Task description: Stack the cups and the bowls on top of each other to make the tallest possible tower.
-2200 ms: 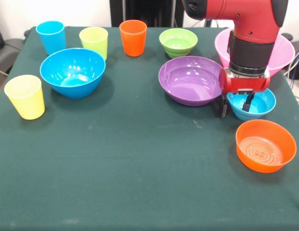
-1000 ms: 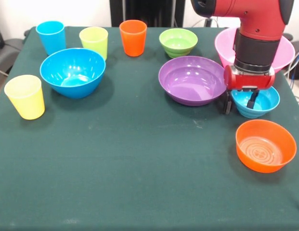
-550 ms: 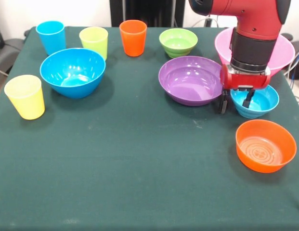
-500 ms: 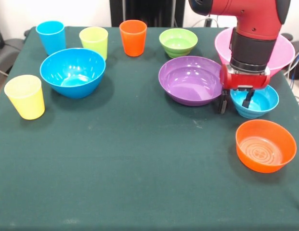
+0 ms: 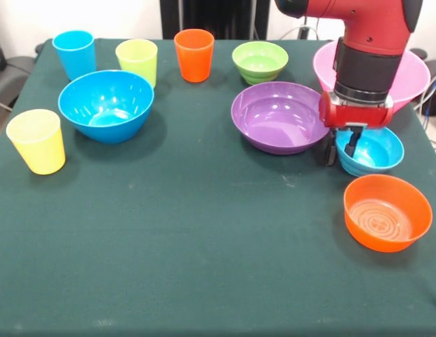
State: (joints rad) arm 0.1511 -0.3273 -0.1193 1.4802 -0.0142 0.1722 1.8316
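Note:
My gripper (image 5: pixel 341 149) hangs over the left rim of the small light-blue bowl (image 5: pixel 375 153), one finger outside it and one inside, shut on that rim. The orange bowl (image 5: pixel 387 213) lies just in front of it. The purple bowl (image 5: pixel 277 116) sits close on its left, and the pink bowl (image 5: pixel 414 74) is partly hidden behind the arm. The green bowl (image 5: pixel 260 61) and deep blue bowl (image 5: pixel 105 105) stand further left. Blue (image 5: pixel 74 54), lime (image 5: pixel 137 62), orange (image 5: pixel 194 55) and yellow (image 5: pixel 36 140) cups stand upright. Each piece stands alone; no tower shows.
The dark green table (image 5: pixel 203 246) stretches wide in front of the bowls. Its right edge runs close beside the orange and light-blue bowls.
The fingers have drawn closer together across the light-blue bowl's left rim. The gripper has shifted slightly over the last two seconds. The other cups and bowls have not moved.

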